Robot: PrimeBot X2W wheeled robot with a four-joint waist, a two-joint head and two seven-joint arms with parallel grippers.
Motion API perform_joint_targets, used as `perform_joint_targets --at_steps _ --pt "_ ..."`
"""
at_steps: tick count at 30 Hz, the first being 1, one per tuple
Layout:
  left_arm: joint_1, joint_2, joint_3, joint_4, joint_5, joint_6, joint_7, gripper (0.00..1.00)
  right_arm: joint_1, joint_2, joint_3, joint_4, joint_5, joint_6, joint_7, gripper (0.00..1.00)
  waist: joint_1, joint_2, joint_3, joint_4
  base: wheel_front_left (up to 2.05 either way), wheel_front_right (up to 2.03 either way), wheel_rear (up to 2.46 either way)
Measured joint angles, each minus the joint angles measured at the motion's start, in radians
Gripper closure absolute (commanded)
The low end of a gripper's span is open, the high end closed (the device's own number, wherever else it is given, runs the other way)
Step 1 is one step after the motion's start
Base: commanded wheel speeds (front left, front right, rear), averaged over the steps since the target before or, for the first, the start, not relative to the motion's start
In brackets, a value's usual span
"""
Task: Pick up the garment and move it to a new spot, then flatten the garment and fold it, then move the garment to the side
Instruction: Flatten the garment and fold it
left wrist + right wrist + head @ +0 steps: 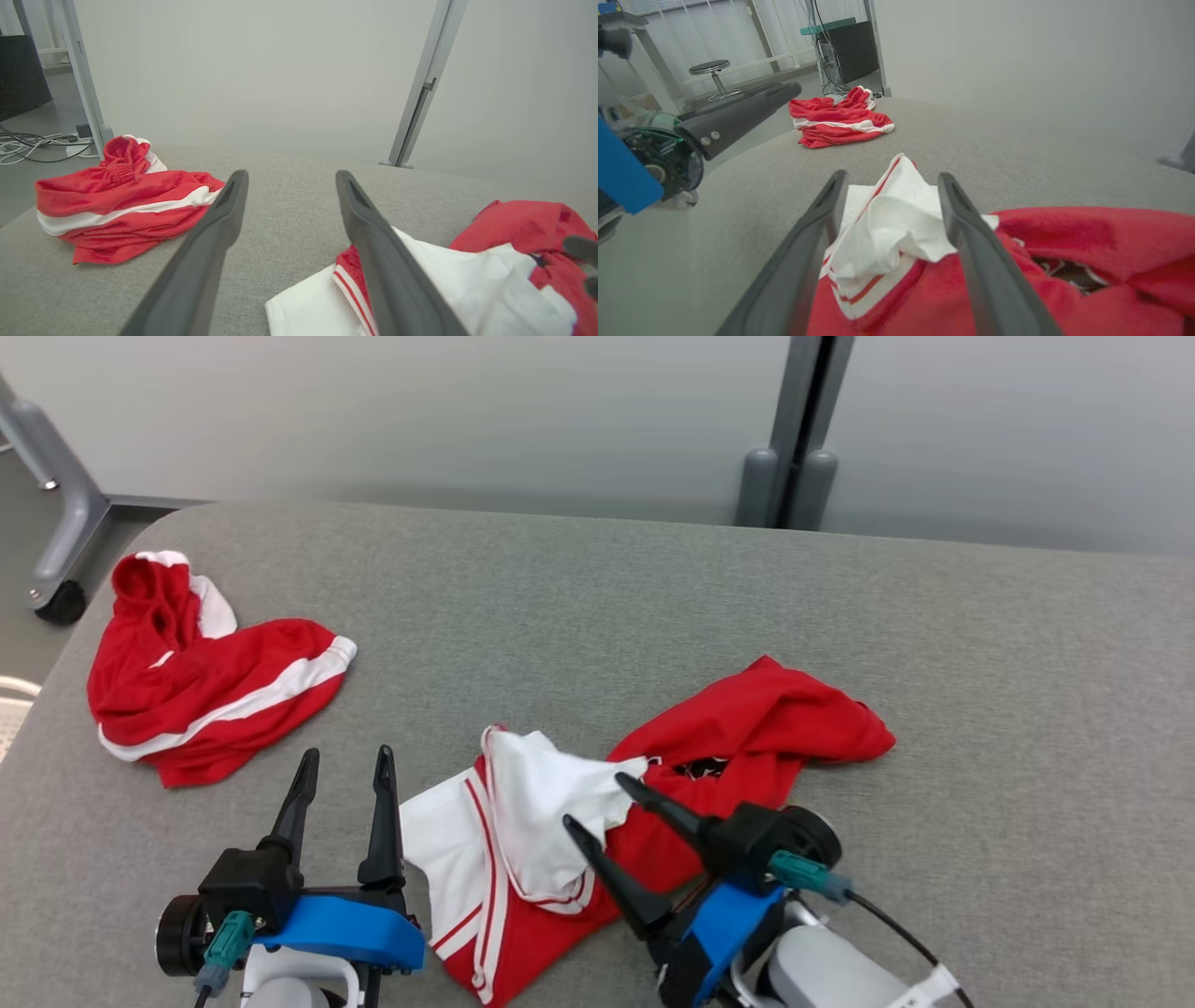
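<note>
far left, a grey frame leg on a black caster stands on the floor just off the table's rounded corner. on to the table itself: a grey woven top, wide and bare through the middle. near its left edge sits a crumpled red bundle with a white stripe, well apart from everything else. coming in at the lower left, the left gripper hangs over bare fabric, fingers spread wide, nothing between them. centre now, and here's the garment: red and white, rumpled, lying at the near edge of the table, white panels heaped on its left half, red cloth bunched out to the right. the right gripper is over it, jaws apart, tips at a white fold; from the right wrist that fold lies between the two fingers, not pinched. behind the table a pale grey wall runs the full width, broken right of centre by a grey upright post. beyond the red bundle, the right wrist view catches a round stool and a dark cabinet on the floor.
</note>
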Motion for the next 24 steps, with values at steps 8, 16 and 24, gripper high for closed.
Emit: perform_joint_targets --at_steps 8,16,24 --pt "0.011 0.000 0.010 -0.001 0.006 0.000 0.000 0.00 0.129 -0.077 -0.267 -0.150 -0.091 0.000 0.000 0.00 0.0000 0.0000 -0.020 -0.056 0.00 0.00 0.00" --pt "0.034 0.000 0.027 -0.002 0.017 -0.006 0.000 0.00 0.299 -0.080 -0.540 -0.266 -0.134 0.000 -0.001 0.00 0.0000 0.0000 -0.043 -0.084 0.00 0.00 0.00" --pt "0.053 0.000 0.033 0.002 0.030 -0.012 0.000 0.00 0.449 -0.027 -0.671 -0.314 -0.166 0.000 -0.001 0.00 0.0000 0.0000 -0.062 -0.092 0.00 0.00 0.00"
